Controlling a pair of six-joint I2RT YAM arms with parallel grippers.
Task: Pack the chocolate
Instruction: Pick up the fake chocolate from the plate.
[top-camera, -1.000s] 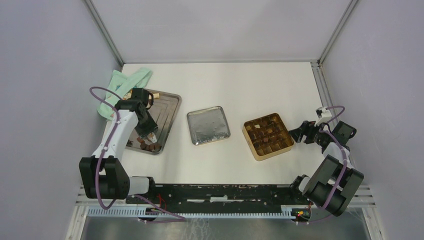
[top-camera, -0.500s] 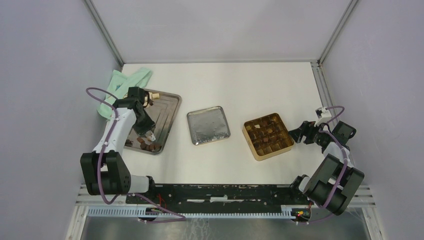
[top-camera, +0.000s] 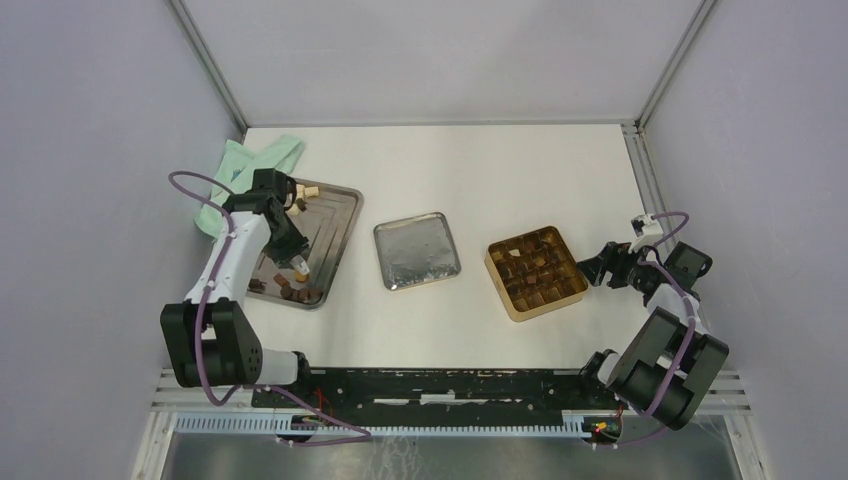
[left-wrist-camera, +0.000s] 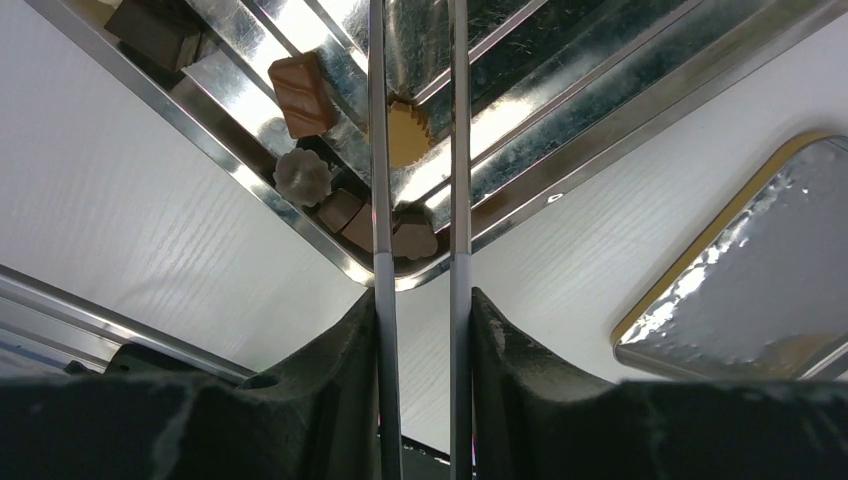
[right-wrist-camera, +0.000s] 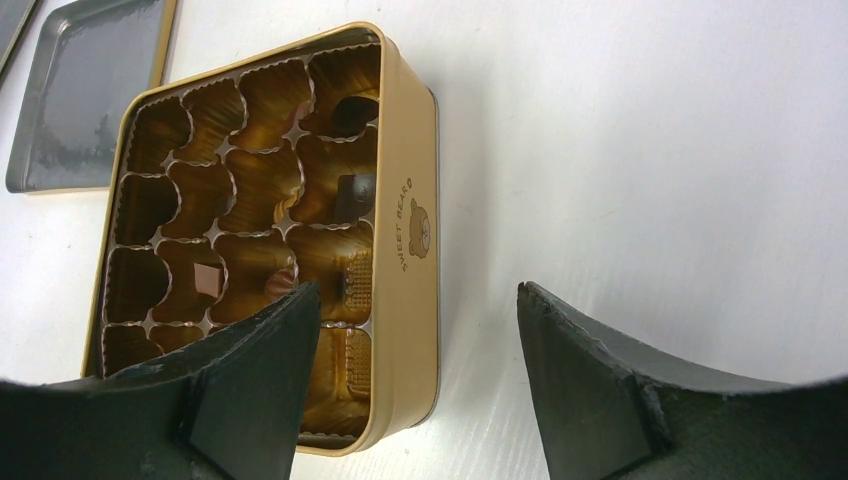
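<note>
From above, a white worktop lies between grey walls, with brown chocolate chunks in a steel tray at left and more in a gold square tin at right. Left wrist: the left fingers clamp long metal tweezers, blades flanking a tan chunk. Right wrist: the right fingers gape empty beside the tin.
</note>
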